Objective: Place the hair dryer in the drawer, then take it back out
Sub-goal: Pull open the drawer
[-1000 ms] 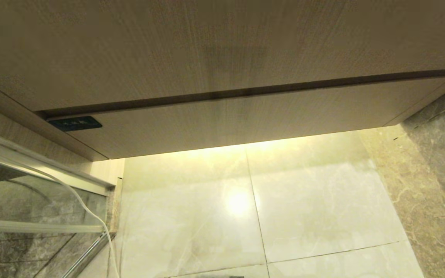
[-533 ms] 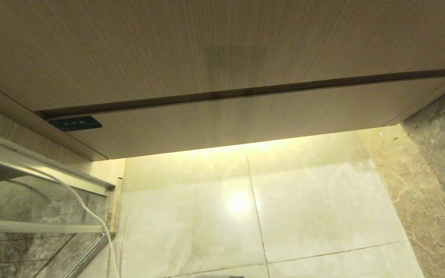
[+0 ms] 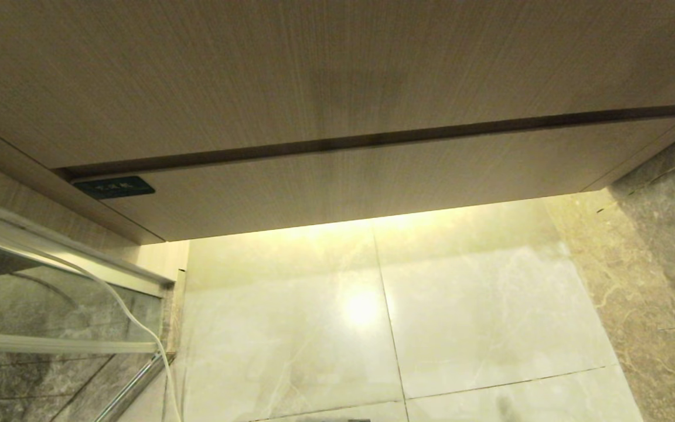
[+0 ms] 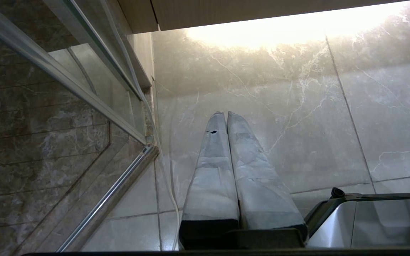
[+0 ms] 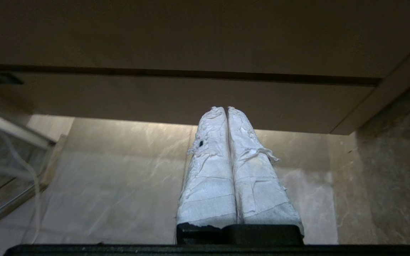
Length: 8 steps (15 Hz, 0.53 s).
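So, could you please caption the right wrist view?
Shut, white-wrapped right gripper points toward closed light wood-grain drawer.

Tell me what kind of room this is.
Most likely a bathroom: a floating wood-grain vanity with a closed drawer, glossy marble-look floor tiles lit from under the cabinet, and a framed glass shower screen on the robot's left.
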### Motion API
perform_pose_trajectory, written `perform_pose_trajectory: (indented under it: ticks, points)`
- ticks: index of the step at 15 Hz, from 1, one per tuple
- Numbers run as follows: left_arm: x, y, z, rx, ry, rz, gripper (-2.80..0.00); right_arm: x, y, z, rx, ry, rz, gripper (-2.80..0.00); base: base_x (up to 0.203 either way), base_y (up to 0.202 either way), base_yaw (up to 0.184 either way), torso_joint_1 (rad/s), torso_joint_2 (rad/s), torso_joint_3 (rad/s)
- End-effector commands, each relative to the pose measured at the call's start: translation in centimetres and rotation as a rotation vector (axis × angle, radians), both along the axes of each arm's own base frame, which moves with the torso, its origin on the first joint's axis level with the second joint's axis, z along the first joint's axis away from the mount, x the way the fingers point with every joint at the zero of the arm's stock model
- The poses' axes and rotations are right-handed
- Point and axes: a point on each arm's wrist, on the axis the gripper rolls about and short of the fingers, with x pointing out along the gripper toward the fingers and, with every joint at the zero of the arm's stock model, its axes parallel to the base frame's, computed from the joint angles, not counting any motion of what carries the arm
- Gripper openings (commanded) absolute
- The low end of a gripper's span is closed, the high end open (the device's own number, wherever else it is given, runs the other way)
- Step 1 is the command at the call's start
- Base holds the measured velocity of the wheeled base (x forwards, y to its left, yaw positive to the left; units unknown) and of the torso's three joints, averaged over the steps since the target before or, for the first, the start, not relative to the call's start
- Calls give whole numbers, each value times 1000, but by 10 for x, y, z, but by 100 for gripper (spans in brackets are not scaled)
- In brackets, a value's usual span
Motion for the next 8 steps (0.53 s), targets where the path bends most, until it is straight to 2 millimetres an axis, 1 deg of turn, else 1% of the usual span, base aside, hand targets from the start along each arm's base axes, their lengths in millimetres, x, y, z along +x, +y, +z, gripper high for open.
perform_pose_trajectory:
  ticks: [1,2,3,4,5,6,8]
  points:
    - [0,0,0,0,1,0,-280,68,2,47,-21,321,105,-280,0,0,0,0,0,0]
    - [0,0,0,0,0,0,-280,86,4,52,-33,421,178,-280,0,0,0,0,0,0]
    - [0,0,0,0,0,0,-280,107,8,53,-66,524,269,-280,0,0,0,0,0,0]
    - [0,0,0,0,1,0,-280,127,13,46,-124,621,358,-280,0,0,0,0,0,0]
    - [0,0,0,0,0,0,-280,144,20,36,-202,710,443,-280,0,0,0,0,0,0]
    - [0,0,0,0,0,0,-280,159,26,24,-312,775,531,-280,0,0,0,0,0,0]
    - [0,0,0,0,1,0,-280,190,37,7,-427,846,643,-280,0,0,0,0,0,0]
